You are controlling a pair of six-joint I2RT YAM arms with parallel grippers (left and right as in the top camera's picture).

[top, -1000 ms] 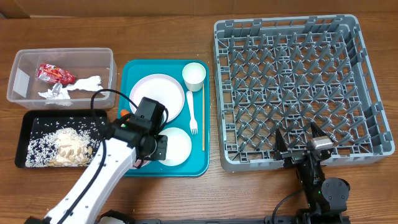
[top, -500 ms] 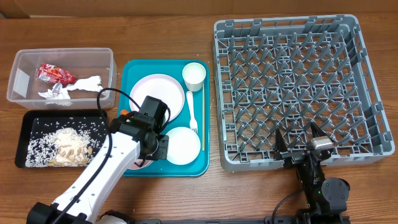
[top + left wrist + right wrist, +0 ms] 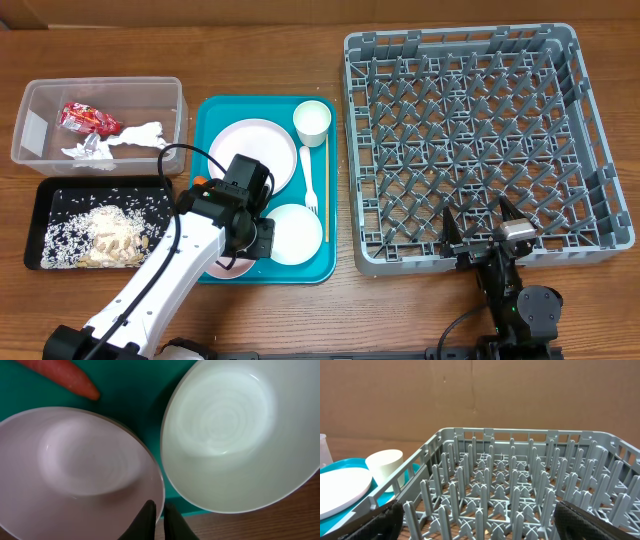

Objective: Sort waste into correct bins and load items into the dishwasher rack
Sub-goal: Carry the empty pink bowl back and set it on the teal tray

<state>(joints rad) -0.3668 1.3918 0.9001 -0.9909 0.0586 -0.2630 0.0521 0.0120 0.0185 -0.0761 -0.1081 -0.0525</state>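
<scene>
Hovers by rim of pink bowl (image 3: 75, 465) with empty left hand (image 3: 159, 508), fingers nearly together; holds right hand (image 3: 482, 517) spread wide, empty.

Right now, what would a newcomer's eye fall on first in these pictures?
The big grey dishwasher rack fills the right side of the table, with nothing loaded in it. Left of it, the bright teal tray carries a round plate and other dishes. At the tray's near edge the left gripper is empty beside the rim of the pale-pink bowl, with a carrot lying close by.
</scene>
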